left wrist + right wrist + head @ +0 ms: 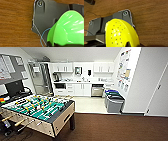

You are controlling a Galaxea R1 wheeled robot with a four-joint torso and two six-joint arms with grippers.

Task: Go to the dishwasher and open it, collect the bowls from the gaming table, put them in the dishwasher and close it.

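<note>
From the head view I am looking across brown carpet (110, 127) toward the kitchenette at the far wall. The dishwasher (97, 91) sits under the counter (82, 82), to the right of the white cabinets (80, 89), with its steel front upright; a dark strip shows along its top edge, and I cannot tell whether that is a gap or a control panel. Just right of it stand grey bins (114, 102) with a blue lid behind. A football table (37, 112) with a green field and rods fills the near left.

In the left wrist view, the green bowl (67, 30) shows large and close, tilted on its side in front of the robot's dark plate, over a brown wooden surface. Its lower edge meets dark parts at the frame's edge, so the left end effector appears to be pinching it, though I cannot make out the fingers themselves. A thin blue cable (43, 36) loops beside the bowl.

In the right wrist view, the yellow bowl (120, 33), dotted with small dark holes, lies tilted against the plate, again over a wooden surface. A dark tip overlaps its lower rim, so the right end effector appears clamped on it; the fingers are not clear.
</note>
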